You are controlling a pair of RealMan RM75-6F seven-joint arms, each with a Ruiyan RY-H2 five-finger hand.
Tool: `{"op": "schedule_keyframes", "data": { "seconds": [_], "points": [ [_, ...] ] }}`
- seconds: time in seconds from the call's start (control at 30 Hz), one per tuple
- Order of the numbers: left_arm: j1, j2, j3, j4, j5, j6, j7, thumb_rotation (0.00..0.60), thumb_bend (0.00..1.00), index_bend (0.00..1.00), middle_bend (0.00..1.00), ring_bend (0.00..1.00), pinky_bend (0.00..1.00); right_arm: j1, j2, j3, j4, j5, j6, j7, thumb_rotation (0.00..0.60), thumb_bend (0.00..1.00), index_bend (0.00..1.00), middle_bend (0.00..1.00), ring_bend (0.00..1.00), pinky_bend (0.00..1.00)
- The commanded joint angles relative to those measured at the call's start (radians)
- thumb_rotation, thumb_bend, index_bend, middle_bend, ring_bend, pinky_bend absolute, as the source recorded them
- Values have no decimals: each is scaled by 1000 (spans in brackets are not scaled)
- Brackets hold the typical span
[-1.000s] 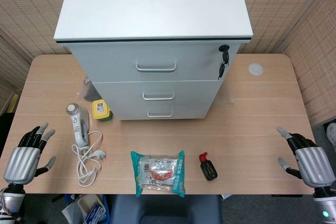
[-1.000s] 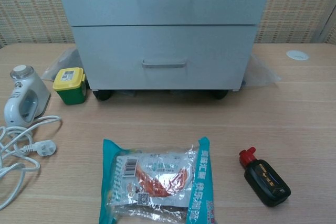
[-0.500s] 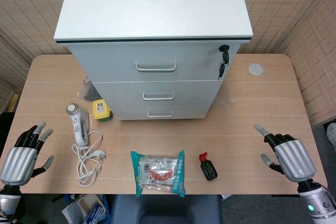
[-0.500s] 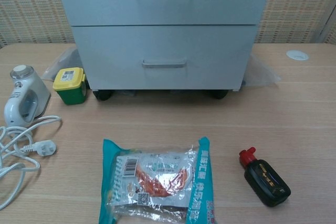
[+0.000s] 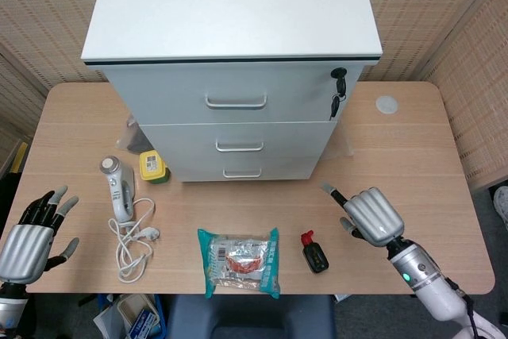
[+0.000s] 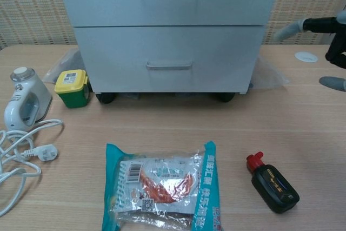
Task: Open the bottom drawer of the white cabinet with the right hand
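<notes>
The white cabinet (image 5: 230,61) stands at the middle of the table's (image 5: 397,148) back edge, and its bottom drawer (image 5: 242,166) is closed, the handle (image 5: 242,173) flush with the front, low and just above the tabletop. The right hand (image 5: 371,215) hovers over the table in front of the cabinet's right corner, released and holding nothing, fingers apart with one stretched toward the cabinet; it is near the drawer but apart from it, off to the drawer's right and nearer the front edge. In the chest view only its fingertips (image 6: 324,24) show at the right border. The left hand (image 5: 30,228) hangs at the table's front left corner, fingers spread and empty. Between the hands, along the front edge, lie a corded white appliance (image 5: 119,190), a snack packet (image 5: 239,261) and a small black bottle (image 5: 314,252); a yellow-lidded green tub (image 5: 152,166) sits just beside the cabinet's left front corner.
</notes>
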Motion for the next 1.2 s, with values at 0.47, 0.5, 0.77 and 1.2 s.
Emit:
{"op": "schedule_keyframes", "data": {
  "seconds": [0.47, 0.5, 0.77, 1.2],
  "points": [
    [-6, 4, -2, -9, 1, -9, 16, 600, 293, 141, 6, 65, 139, 258, -160, 70, 12, 357, -168, -240, 600, 349, 102, 881, 977, 916],
    [-8, 3, -3, -11, 2, -11, 18, 600, 293, 141, 6, 66, 139, 286, -180, 70, 27, 379, -183, -260, 600, 349, 102, 881, 977, 916],
    [-10, 0, -5, -11, -5, -18, 24, 600, 293, 141, 6, 66, 139, 402, -286, 54, 107, 529, -169, -353, 600, 348, 102, 880, 977, 916],
    [-8, 0, -7, 1, -13, -16, 13, 600, 293, 141, 6, 66, 139, 482, -334, 22, 138, 602, -112, -370, 600, 349, 102, 879, 977, 916]
  ]
}}
